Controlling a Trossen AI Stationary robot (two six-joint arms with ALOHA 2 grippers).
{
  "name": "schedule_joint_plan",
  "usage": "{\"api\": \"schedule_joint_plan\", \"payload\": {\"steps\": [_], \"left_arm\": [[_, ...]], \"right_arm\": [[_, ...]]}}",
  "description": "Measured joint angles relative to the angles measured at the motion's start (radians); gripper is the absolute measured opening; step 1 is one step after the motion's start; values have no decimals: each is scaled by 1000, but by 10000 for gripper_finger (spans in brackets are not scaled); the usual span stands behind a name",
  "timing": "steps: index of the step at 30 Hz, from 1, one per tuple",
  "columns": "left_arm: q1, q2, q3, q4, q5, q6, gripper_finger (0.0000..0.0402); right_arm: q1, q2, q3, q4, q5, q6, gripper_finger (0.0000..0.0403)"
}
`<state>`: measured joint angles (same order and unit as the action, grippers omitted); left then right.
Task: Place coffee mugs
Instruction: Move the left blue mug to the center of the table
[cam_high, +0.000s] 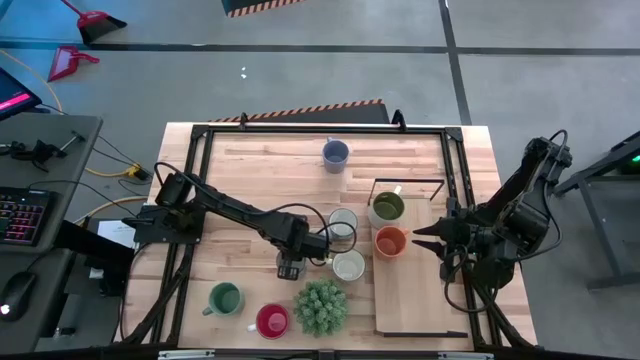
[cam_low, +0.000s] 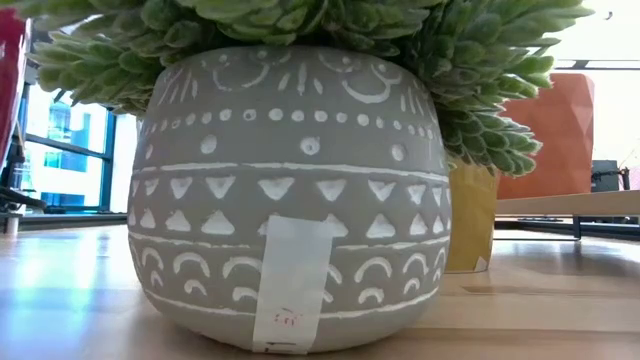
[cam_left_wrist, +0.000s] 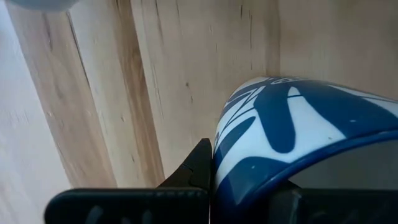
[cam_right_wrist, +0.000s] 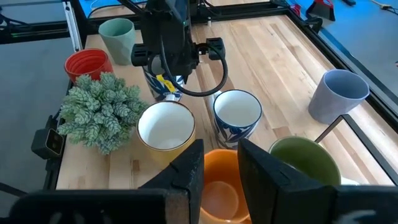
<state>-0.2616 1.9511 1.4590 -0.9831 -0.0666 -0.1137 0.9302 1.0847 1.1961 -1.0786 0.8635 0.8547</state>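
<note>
The left gripper (cam_high: 291, 262), pinching a blue-patterned mug's (cam_left_wrist: 298, 137) rim, could knock the neighbouring white mugs (cam_high: 348, 265) when it lifts.

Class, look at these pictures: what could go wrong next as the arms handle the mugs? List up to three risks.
1. The left gripper pinches only the rim wall of the blue-patterned mug in its jaws; lifted, it may tilt or slip.
2. The white mug and the plant stand close by; a swing could knock them.
3. The right gripper, jaws open, hangs high, clear of the orange mug, but might nudge it if lowered.
</note>
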Motion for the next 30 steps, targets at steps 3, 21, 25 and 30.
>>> {"api": "schedule_joint_plan", "payload": {"steps": [3,21,25,30], "left_arm": [[7,0,0,3,2,10,9],[22,0,9,-65,-9,-34,98],[22,0,17,-123,-9,-60,129],[22,-5,18,-124,-12,-70,166]], "right_arm": [[0,0,0,1,0,0,80],[0,0,0,7,-7,1,80],[0,0,0,0,-7,-29,81],[-1,0,0,0,-7,-74,81]]}}
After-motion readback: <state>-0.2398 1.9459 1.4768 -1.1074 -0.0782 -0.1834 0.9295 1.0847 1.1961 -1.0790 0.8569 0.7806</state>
